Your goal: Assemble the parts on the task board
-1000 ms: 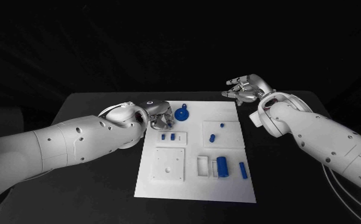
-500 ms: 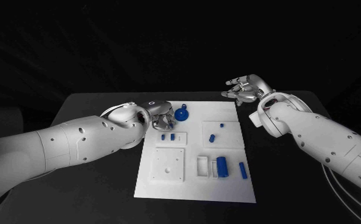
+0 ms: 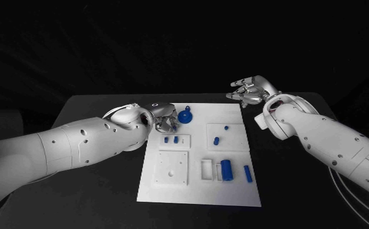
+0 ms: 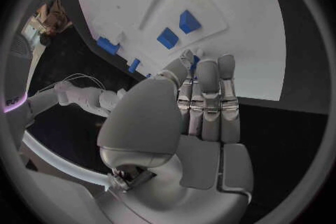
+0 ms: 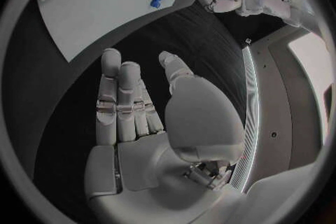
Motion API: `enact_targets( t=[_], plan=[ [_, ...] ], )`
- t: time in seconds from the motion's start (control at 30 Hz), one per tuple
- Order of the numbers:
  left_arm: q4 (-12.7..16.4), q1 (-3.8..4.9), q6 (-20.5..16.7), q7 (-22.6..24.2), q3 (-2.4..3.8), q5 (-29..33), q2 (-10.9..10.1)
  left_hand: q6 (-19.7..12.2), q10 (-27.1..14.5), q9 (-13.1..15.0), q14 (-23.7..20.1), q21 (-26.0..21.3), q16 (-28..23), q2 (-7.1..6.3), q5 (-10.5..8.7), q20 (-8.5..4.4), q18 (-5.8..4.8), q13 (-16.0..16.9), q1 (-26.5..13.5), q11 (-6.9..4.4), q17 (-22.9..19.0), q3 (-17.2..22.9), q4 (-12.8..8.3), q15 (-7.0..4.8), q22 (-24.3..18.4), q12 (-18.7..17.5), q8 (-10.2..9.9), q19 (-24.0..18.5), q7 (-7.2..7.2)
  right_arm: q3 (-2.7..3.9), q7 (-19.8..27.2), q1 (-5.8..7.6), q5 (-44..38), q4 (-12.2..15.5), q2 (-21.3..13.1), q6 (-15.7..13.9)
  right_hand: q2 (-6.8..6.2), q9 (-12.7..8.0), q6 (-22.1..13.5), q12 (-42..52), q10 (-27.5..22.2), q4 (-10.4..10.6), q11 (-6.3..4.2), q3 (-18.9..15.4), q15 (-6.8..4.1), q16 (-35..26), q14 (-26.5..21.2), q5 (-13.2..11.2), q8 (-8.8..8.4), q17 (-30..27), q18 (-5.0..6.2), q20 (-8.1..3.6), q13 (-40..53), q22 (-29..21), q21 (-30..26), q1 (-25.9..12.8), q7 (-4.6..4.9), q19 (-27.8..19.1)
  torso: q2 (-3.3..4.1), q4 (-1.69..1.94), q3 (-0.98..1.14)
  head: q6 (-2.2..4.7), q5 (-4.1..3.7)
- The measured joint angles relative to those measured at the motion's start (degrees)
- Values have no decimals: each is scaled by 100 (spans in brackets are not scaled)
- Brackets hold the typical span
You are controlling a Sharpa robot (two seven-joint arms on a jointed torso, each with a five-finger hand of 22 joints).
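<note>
Head view: I see the task board (image 3: 201, 157) mid-table. My left hand (image 3: 163, 118) sits at the board's 10 o'clock corner, fingers curled down over the edge. A round blue part (image 3: 185, 116) is just beside it at 3 o'clock; can't tell if they touch. My right hand (image 3: 250, 91) hovers off the board at its 1 o'clock corner, fingers apart, holding nothing. A blue cylinder (image 3: 227, 166) and a blue bar (image 3: 248, 173) lie near the board's 5 o'clock area.

Left wrist view: left hand (image 4: 189, 123) has its fingers bent, thumb and index tips pinching, over the board's (image 4: 238, 5) edge. A small blue part is gripped between thumb and fingertips.

Right wrist view: right hand (image 5: 150, 123) flat, thumb apart, empty, above the black table (image 5: 77, 89).
</note>
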Motion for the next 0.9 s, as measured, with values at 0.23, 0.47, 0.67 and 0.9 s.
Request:
enact_targets(
  t=[0.23,0.47,0.67,0.9],
  plan=[
    [3,11,72,-55,7,-33,-6,-6,13,-2,0,22,0,-2,0,0,-1,-17,0,-8,5,0,0,0,-1,22,-10,0,-6,0,0,0,0,-1,-1,2,0,0,-2,0,0,0,0,0,0,0,0,0,0,0,-2,0,0,-1,0,0,-2,0,-1,4,-5,-9,-1],
    [-5,2,124,-105,-1,-59,-26,-4,32,-1,1,22,0,-2,0,0,-1,-4,0,-11,4,8,-9,1,-1,24,-23,0,-4,0,-1,0,0,-4,-1,2,0,0,-2,0,0,0,0,0,0,0,0,0,0,1,-4,0,0,-1,0,0,-2,0,-1,4,-6,-14,-5],
    [-5,2,135,-120,-1,-79,-24,4,62,3,1,22,0,-1,-1,0,-1,0,-2,-37,4,22,-22,1,-1,24,-43,0,4,0,-1,0,1,-6,1,2,0,0,-2,0,0,0,0,0,0,0,0,0,0,1,-6,0,0,-1,0,0,-2,0,1,3,-3,-15,-6],
    [-21,0,138,-124,-3,-85,-18,3,90,1,1,22,0,19,0,0,-1,1,-31,-45,4,22,-22,1,-2,24,-49,0,4,0,-1,0,1,-8,0,3,0,0,-3,0,0,0,0,0,0,0,0,0,0,1,-8,0,0,-2,1,0,-2,0,1,0,3,-16,-3]
  ],
)
